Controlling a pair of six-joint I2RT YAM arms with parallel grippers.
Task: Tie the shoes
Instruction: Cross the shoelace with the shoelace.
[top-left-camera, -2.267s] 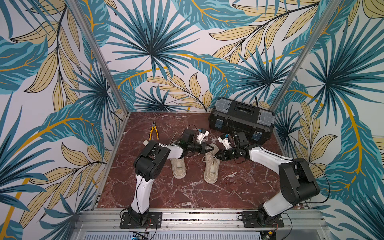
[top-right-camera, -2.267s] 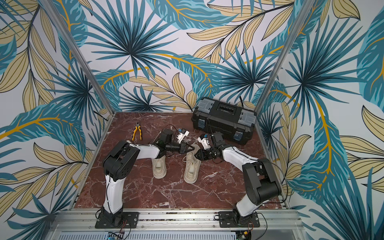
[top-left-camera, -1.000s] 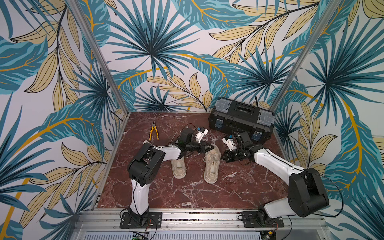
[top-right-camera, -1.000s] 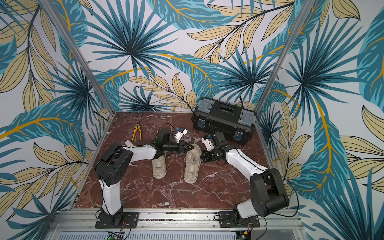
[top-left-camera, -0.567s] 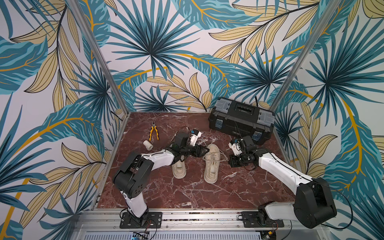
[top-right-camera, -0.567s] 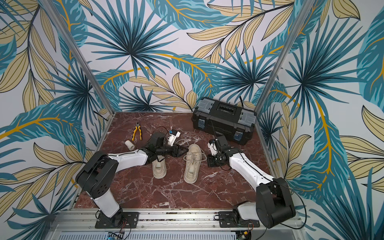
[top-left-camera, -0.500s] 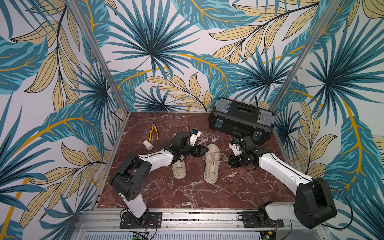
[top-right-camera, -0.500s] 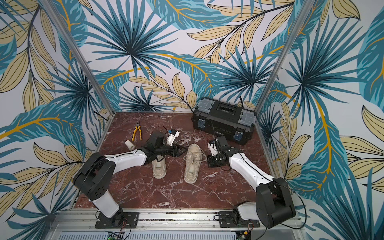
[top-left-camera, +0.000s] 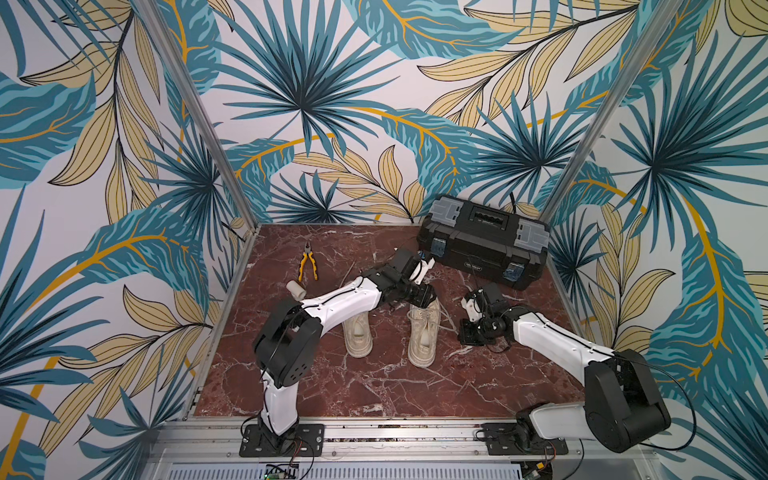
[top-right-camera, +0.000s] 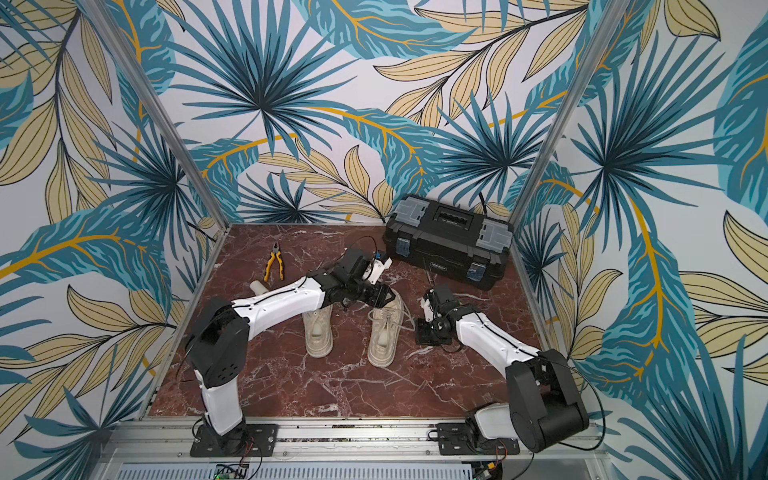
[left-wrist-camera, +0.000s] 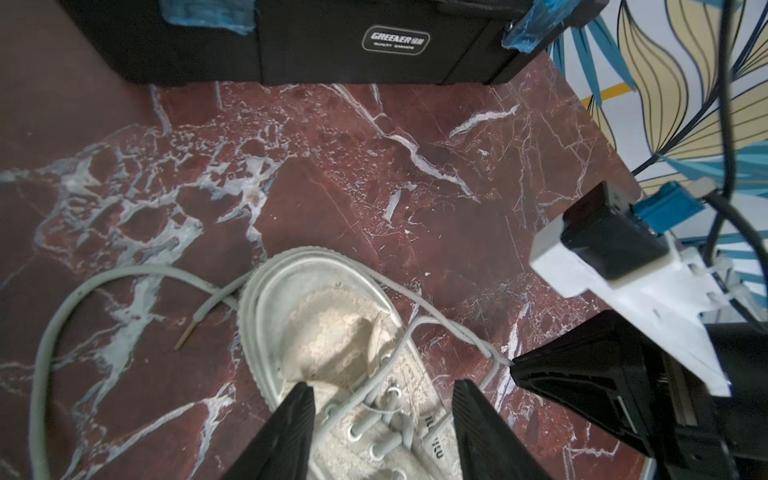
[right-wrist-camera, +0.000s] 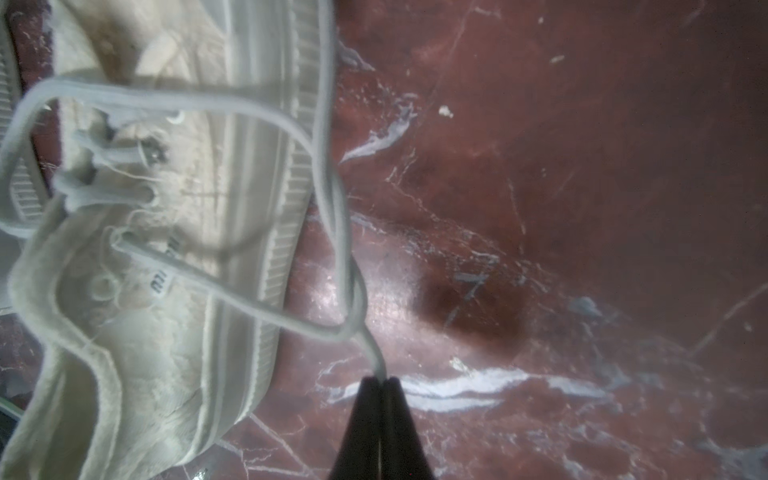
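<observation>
The right gripper (right-wrist-camera: 381, 380) holds the lace (right-wrist-camera: 338, 216) in closed jaws; the left gripper (left-wrist-camera: 380, 388), jaws open over the shoe (left-wrist-camera: 332, 332), should take the free strand (left-wrist-camera: 137, 270) squarely.

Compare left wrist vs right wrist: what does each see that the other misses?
Left wrist only: the black toolbox, the left gripper open over the eyelets, and a loose lace end lying free.
Right wrist only: a close view of the lace strands twisted together just ahead of the pinch.
Both: the same beige shoe, the right gripper shut on its lace, and the red marble tabletop.
</observation>
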